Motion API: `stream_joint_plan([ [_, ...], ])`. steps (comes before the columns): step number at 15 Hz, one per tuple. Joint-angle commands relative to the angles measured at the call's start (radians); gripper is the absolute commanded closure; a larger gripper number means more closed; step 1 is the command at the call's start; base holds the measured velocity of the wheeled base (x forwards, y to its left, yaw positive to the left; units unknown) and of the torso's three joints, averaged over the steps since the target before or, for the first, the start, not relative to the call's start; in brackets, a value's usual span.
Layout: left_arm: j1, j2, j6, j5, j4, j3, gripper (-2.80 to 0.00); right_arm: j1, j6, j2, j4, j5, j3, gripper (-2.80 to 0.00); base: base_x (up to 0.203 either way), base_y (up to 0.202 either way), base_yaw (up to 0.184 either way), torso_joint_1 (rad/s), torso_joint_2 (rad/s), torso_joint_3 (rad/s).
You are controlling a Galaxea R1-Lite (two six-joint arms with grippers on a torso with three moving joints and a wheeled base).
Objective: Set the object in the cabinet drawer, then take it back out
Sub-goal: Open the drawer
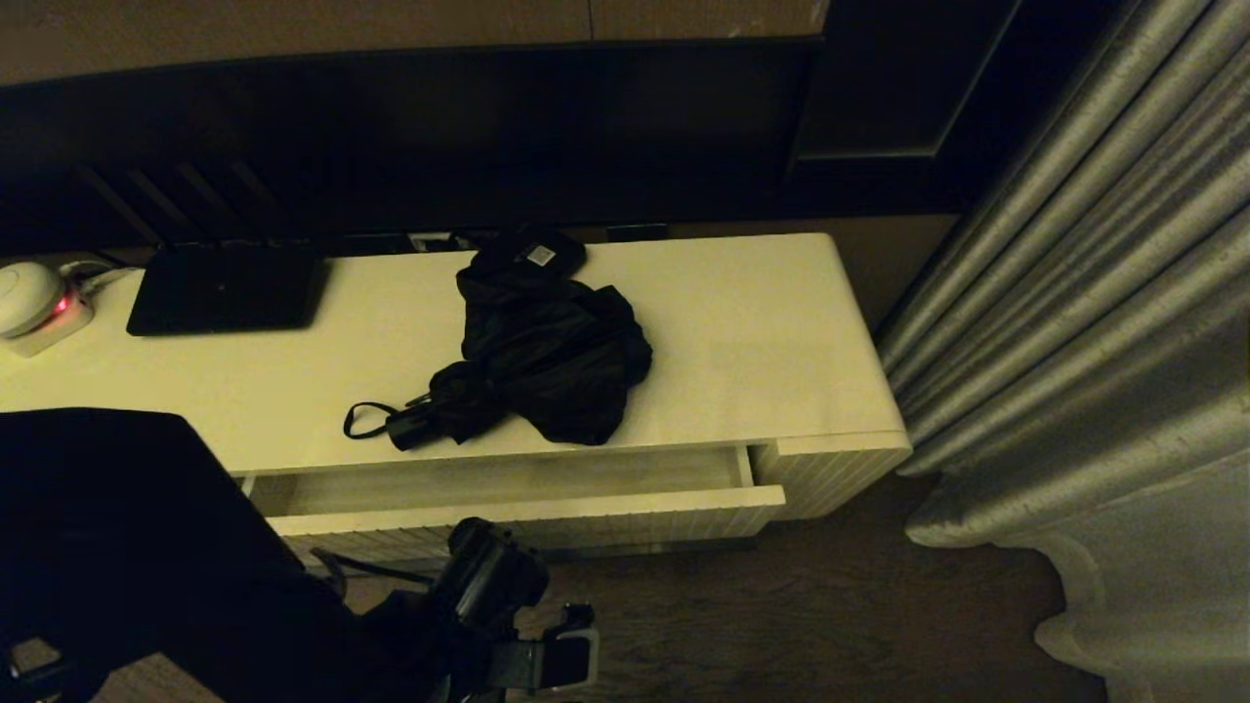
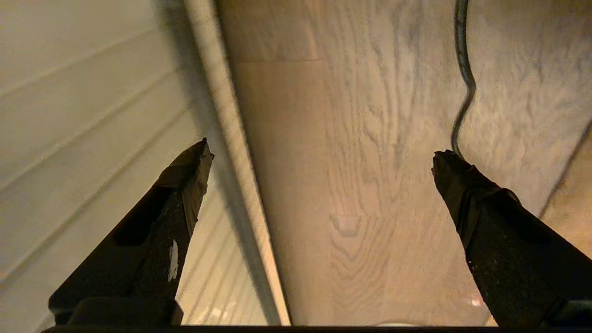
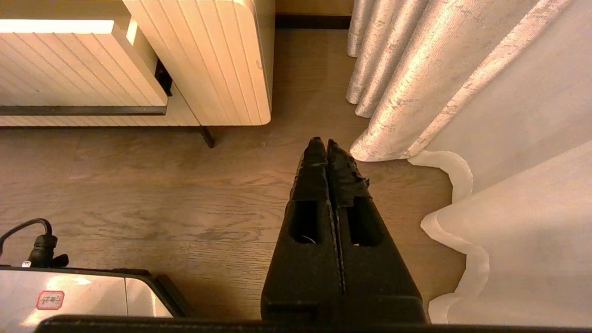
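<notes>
Head view: the black umbrella (image 1: 547, 361) lies on the cream worktop (image 1: 762, 332) of the cabinet, near its front edge, fabric rumpled, handle and wrist loop toward the left. A small black box (image 1: 535, 254) with a white label touches the fabric's far side. A flat black router (image 1: 227, 289) sits further left, well apart from the umbrella. The cabinet drawer (image 1: 527, 516) stands pulled out below the umbrella, pale interior showing (nothing in the part that shows). The left arm hangs low in front of the drawer.

Left wrist view: left tool (image 2: 319, 152) spread wide, grasping nothing; one fingertip (image 2: 194, 159) over the ribbed drawer front, the other over the wood floor (image 2: 360, 185). A dark cable (image 2: 465, 83) runs across the floor.

Right wrist view: right tool (image 3: 327, 148) clenched, fingers pressed together on nothing, above the floor near the curtain (image 3: 439, 83), apart from the cabinet corner.
</notes>
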Motion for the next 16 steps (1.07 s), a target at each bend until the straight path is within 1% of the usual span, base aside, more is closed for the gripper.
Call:
stream_joint_plan([
  [1, -0.003, -0.108, 0.0, -0.002, 0.008, 0.012, -2.8, 0.0, 0.0, 0.001, -0.001, 0.0, 0.0, 0.0, 0.0, 0.0, 0.0, 0.0, 0.0, 0.0],
  [2, -0.003, -0.15, -0.016, -0.005, 0.025, 0.018, -2.8, 0.0, 0.0, 0.001, 0.0, 0.0, 0.0, 0.0, 0.0, 0.0, 0.0, 0.0, 0.0, 0.0],
  [3, -0.002, -0.206, -0.034, -0.01, 0.05, 0.029, 0.0, 0.0, 0.0, 0.001, 0.0, 0.0, 0.001, 0.0, 0.0, 0.0, 0.0, 0.0, 0.0, 0.0],
  [4, 0.001, -0.271, -0.056, -0.017, 0.079, 0.041, 0.0, 0.001, 0.0, 0.001, -0.001, 0.0, 0.001, 0.0, 0.0, 0.0, 0.0, 0.0, 0.0, 0.0],
  [5, 0.003, -0.349, -0.101, -0.023, 0.125, 0.046, 0.0, 0.0, 0.0, 0.001, -0.001, 0.0, 0.001, 0.0, 0.0, 0.0, 0.0, 0.0, 0.0, 0.0],
  [8, 0.007, -0.555, -0.313, -0.067, 0.325, 0.008, 0.0, 0.0, 0.0, 0.001, -0.001, 0.0, 0.001, 0.0, 0.0, 0.0, 0.0, 0.0, 0.0, 0.0],
  [10, 0.007, -0.656, -0.467, -0.101, 0.455, -0.066, 0.0, 0.0, 0.0, 0.001, -0.001, 0.0, 0.0, 0.0, 0.0, 0.0, 0.0, 0.0, 0.0, 0.0],
  [12, 0.002, -0.729, -0.653, -0.116, 0.602, -0.174, 0.0, 0.0, 0.0, 0.001, -0.001, 0.0, 0.0, 0.0, 0.0, 0.0, 0.0, 0.0, 0.0, 0.0],
  [15, -0.004, -0.775, -0.955, -0.114, 0.686, -0.262, 0.0, 0.0, 0.0, 0.001, 0.001, 0.0, 0.0, 0.0, 0.0, 0.0, 0.0, 0.0, 0.0, 0.0],
  [16, -0.004, -0.776, -1.035, -0.108, 0.699, -0.274, 0.0, 0.0, 0.0, 0.001, -0.001, 0.0, 0.002, 0.0, 0.0, 0.0, 0.0, 0.0, 0.0, 0.0],
])
